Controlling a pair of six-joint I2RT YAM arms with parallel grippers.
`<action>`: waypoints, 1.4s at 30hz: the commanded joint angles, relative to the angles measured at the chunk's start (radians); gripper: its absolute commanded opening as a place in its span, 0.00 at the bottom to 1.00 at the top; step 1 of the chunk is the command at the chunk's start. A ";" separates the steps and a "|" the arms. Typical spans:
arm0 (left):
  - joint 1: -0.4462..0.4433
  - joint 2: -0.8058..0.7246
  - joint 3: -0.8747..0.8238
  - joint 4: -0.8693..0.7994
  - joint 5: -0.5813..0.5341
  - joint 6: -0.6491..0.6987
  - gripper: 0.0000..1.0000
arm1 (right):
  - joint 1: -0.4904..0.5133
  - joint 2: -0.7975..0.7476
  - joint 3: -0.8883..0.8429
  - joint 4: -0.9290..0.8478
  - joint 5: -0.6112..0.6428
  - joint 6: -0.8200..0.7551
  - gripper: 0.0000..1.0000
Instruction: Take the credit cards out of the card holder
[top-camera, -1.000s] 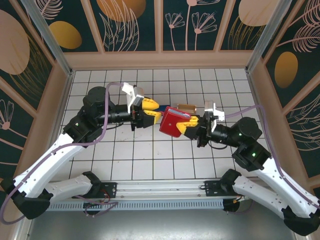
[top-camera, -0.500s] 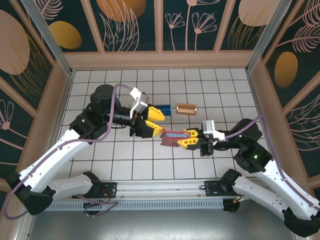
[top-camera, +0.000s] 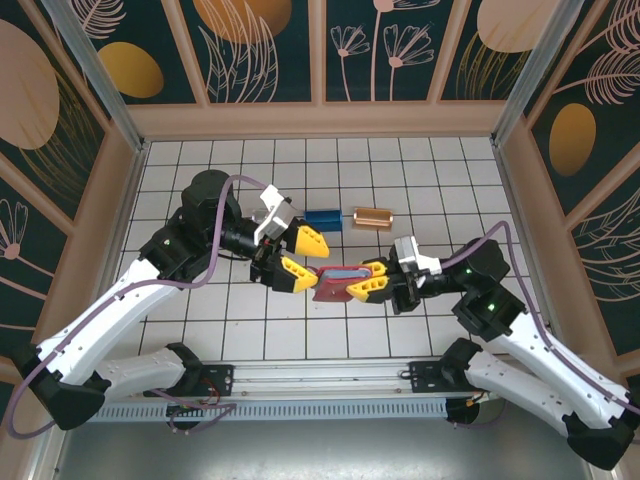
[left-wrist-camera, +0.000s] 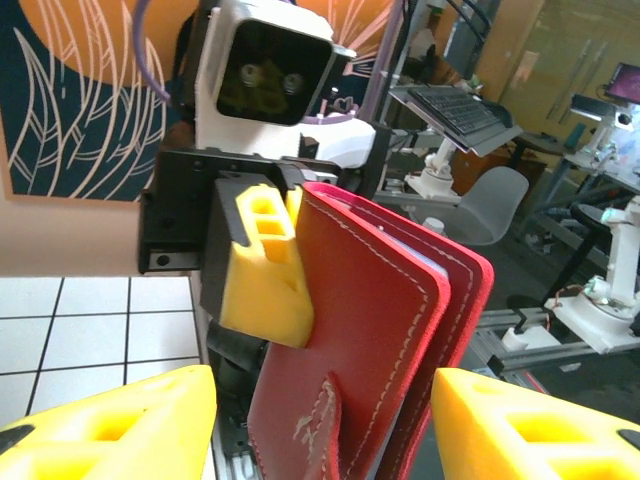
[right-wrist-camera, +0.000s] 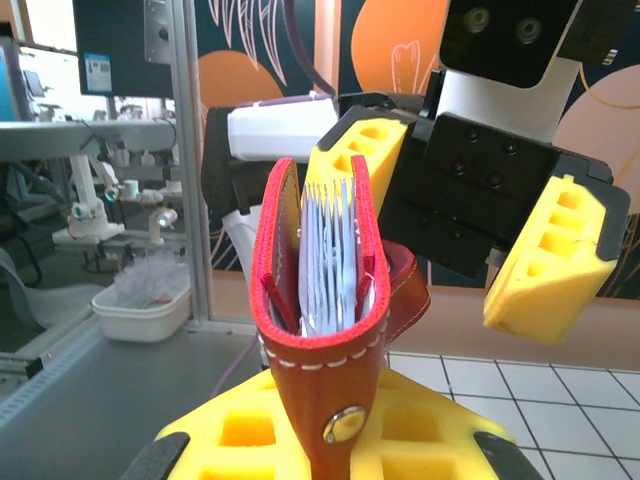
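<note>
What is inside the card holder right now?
Between its red covers, the card holder shows a stack of pale thin leaves, edge-on. The covers hide their faces, so what each leaf is cannot be told.

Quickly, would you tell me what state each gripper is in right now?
Left gripper: open, holding nothing.
Right gripper: shut on the card holder.

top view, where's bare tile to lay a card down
Free: tile rows between the back wall and the blue block and copper block; near tiles between the red wallet and the base rail. Crowded: centre, where left hand and right hand meet at it.
</note>
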 joint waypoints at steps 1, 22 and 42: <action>-0.007 -0.011 0.002 -0.004 0.044 0.035 0.58 | 0.006 -0.002 -0.013 0.205 -0.040 0.129 0.00; -0.006 0.006 0.013 0.006 0.052 0.045 0.52 | 0.033 -0.018 0.009 0.167 -0.034 0.109 0.00; -0.006 0.026 0.033 0.002 0.045 0.063 0.48 | 0.057 -0.008 0.018 0.177 -0.070 0.133 0.00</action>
